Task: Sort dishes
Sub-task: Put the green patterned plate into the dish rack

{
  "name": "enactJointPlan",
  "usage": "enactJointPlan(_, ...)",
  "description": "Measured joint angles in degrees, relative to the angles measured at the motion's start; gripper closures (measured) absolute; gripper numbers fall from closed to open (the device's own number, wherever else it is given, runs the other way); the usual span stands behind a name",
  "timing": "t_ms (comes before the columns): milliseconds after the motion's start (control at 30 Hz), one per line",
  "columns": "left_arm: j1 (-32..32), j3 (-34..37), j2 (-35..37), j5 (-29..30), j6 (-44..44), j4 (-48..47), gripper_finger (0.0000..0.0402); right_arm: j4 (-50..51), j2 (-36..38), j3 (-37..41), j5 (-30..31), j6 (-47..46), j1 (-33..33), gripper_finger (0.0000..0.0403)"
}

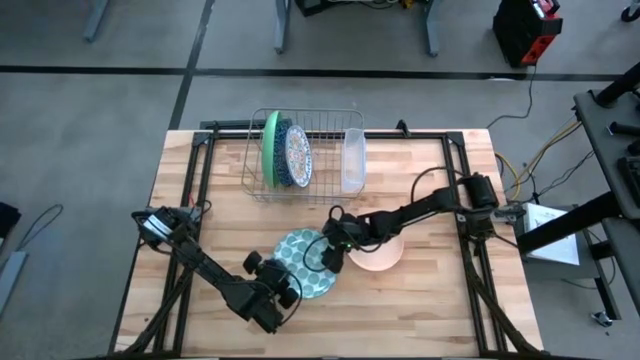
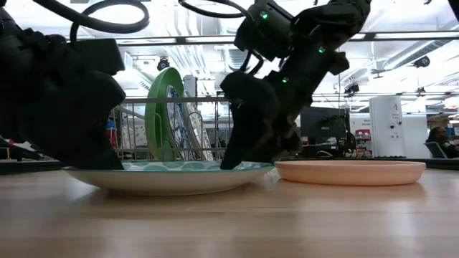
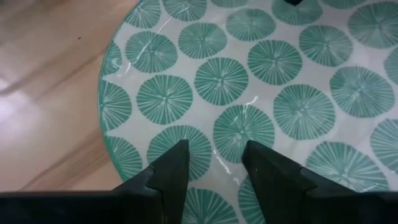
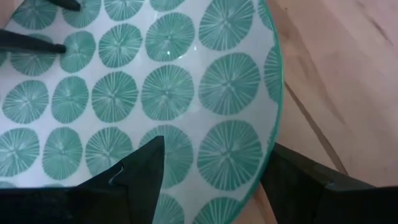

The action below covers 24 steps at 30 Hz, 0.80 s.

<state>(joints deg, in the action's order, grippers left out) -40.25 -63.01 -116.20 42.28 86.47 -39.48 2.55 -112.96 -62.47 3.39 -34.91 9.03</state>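
A white plate with green dots (image 1: 300, 262) lies flat on the table, near its middle. My left gripper (image 3: 214, 168) is open by a narrow gap, low over the plate's near-left part, with both fingers inside the rim. My right gripper (image 4: 217, 146) is open wide astride the plate's right rim (image 4: 272, 149), one finger over the plate and one over the table. A peach-pink bowl (image 1: 378, 256) sits on the table just right of the plate. A green plate (image 1: 270, 148), a blue speckled plate (image 1: 283, 152) and a floral plate (image 1: 297, 155) stand on edge in the wire rack (image 1: 330, 128). My left gripper comes slanting down from the near left over the dotted plate's inner face (image 3: 236, 134); I cannot tell whether its fingertips touch it. My right gripper comes from the right with the rim between its open fingers; I cannot tell whether a finger (image 4: 140, 171) touches the plate.
The wire rack stands at the table's far middle, with a clear plastic tray (image 1: 354, 160) at its right end. Bare wood (image 1: 200, 180) lies along the table's left side and near edge. Black frame bars (image 1: 480, 270) run along both sides of the table.
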Motion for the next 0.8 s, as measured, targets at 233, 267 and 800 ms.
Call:
enactJointPlan(233, -0.08, 0.77, -0.07, 2.83, 1.7, 1.5, 0.0247, 1.35, -1.52, -2.82, -0.91, 2.6, -0.16, 0.0184)
enactJointPlan(267, -0.04, 0.9, -0.07, 3.05, 1.79, 1.76, 0.0247, 1.25, -1.51, -2.85, -0.91, 3.02, -0.16, 0.0188)
enactJointPlan(800, -0.23, 1.16, -3.85, 11.9, 10.24, 2.81, 0.0247, 1.33, 0.1, -2.26, -4.15, 4.42, -0.49, 0.0292)
